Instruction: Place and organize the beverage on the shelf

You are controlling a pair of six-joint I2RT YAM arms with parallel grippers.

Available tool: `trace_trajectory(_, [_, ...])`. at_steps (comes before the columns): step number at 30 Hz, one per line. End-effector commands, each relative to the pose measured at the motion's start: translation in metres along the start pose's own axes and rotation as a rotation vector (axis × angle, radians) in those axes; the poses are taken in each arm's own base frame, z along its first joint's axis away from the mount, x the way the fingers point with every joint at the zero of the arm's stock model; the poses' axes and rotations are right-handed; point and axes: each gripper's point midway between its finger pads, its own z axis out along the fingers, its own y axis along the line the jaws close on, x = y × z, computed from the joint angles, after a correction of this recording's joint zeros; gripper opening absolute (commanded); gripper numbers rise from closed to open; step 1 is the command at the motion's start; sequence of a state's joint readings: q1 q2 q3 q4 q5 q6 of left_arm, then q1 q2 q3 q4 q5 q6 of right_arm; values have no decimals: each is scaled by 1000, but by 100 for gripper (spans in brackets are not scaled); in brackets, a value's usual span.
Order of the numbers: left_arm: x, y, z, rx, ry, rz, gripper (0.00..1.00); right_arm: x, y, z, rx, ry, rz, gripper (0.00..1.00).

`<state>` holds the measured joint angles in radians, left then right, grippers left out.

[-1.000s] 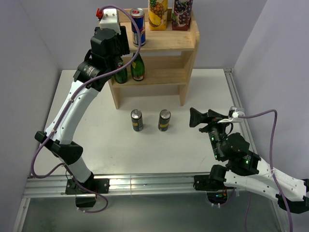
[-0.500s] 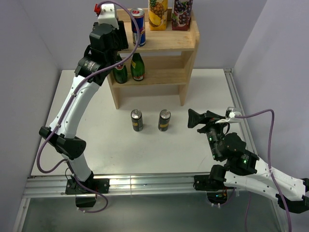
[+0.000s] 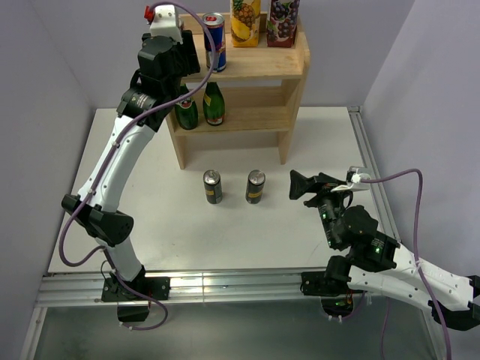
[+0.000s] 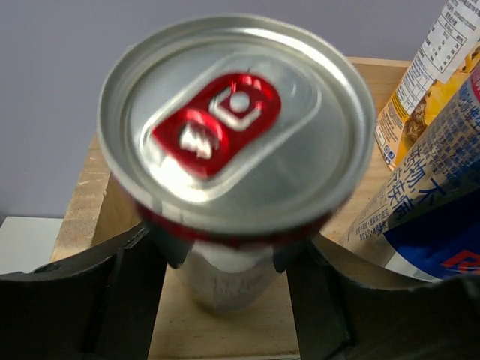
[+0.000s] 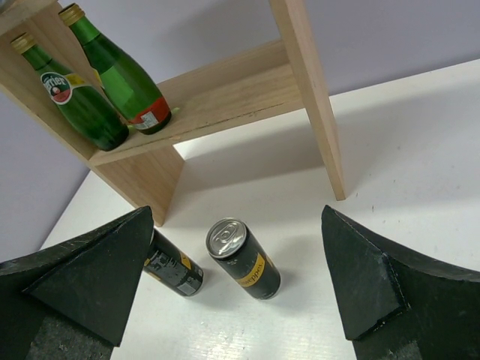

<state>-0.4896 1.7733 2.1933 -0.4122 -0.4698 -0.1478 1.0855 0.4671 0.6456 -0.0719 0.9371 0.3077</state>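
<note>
Left wrist: can [image 4: 236, 135] within end effector [image 4: 227, 259]

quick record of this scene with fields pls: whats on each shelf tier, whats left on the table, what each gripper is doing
top board: light wooden two-tier shelf holds a blue and silver can with red tab, a pineapple juice carton and a grape juice carton
lower tier: two green glass bottles, upright
white table: two black cans with yellow bands, upright, in front of the shelf
left gripper: fingers either side of the red-tab can; grip unclear
right gripper: open, facing the black cans
</note>
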Motion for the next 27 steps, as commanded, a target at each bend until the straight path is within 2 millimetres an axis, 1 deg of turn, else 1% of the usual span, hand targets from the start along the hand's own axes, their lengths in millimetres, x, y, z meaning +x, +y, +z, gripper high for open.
trace_trajectory(1, [-25,1,-11,24,-62,-42,68,-4,0,2,10,-12,28,100])
trace_trajectory(2, [-25,1,-11,27,-62,-42,71,-3,1,2,7,-10,27,100])
trace_trajectory(5, [-23,0,-9,28,-50,-35,75,-4,1,2,7,-10,28,100])
trace_trajectory(8, [-22,0,-8,22,-50,-37,75,-4,2,2,6,-10,27,100])
trace_trajectory(11, [-24,1,-10,20,-58,-43,76,-4,1,1,7,-11,26,100])
trace_trajectory(17, [-28,4,-21,26,-55,-61,77,-3,4,3,4,-6,20,100])
trace_trajectory(19, [-32,7,-30,24,-60,-68,78,-4,4,3,3,-8,21,100])
trace_trajectory(20, [-34,7,-35,22,-66,-69,81,-4,5,3,0,-7,22,100])
trace_trajectory(21, [-34,5,-44,34,-66,-71,87,-5,5,3,-1,-9,23,100])
trace_trajectory(22, [-35,5,-47,41,-68,-73,91,-4,6,3,-1,-7,22,100])
trace_trajectory(23, [-31,4,-50,43,-58,-73,98,-3,6,4,-1,-6,21,100])
trace_trajectory(24, [-38,4,-59,46,-71,-82,99,-2,6,4,-2,-3,22,100])
trace_trajectory(26, [-34,4,-64,41,-57,-81,99,-1,6,4,-1,-2,24,100])
trace_trajectory(27, [-36,5,-71,37,-60,-85,99,0,6,3,-3,1,26,100])
